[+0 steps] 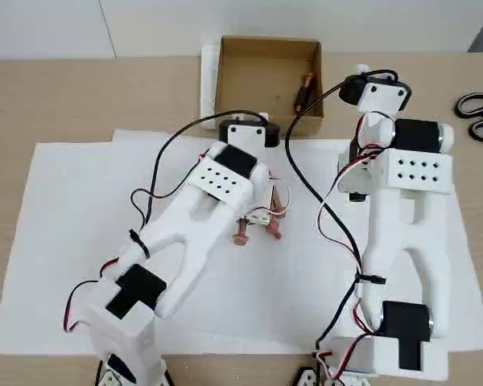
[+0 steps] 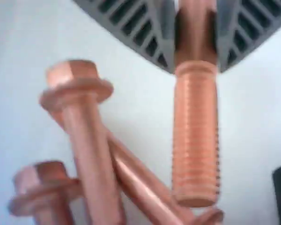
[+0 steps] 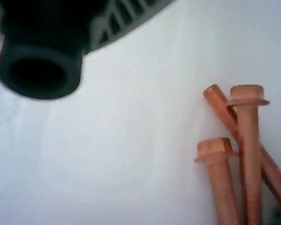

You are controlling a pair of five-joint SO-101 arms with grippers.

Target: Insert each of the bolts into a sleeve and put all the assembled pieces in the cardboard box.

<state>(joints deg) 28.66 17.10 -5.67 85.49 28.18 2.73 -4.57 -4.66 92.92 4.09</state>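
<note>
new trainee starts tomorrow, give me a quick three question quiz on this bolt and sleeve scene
1. True or false: the left gripper is shut on a bolt.
2. What is in the right gripper? A) a bolt B) a black sleeve C) nothing
3. Fill in: the cardboard box holds ___ assembled piece.
Key: 1 true; 2 B; 3 one.

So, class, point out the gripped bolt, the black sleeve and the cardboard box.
Gripped bolt (image 2: 195, 140), left wrist view, threaded shank.
Sleeve (image 3: 40, 93), right wrist view, front rim.
Cardboard box (image 1: 258, 84), high view, floor.
</note>
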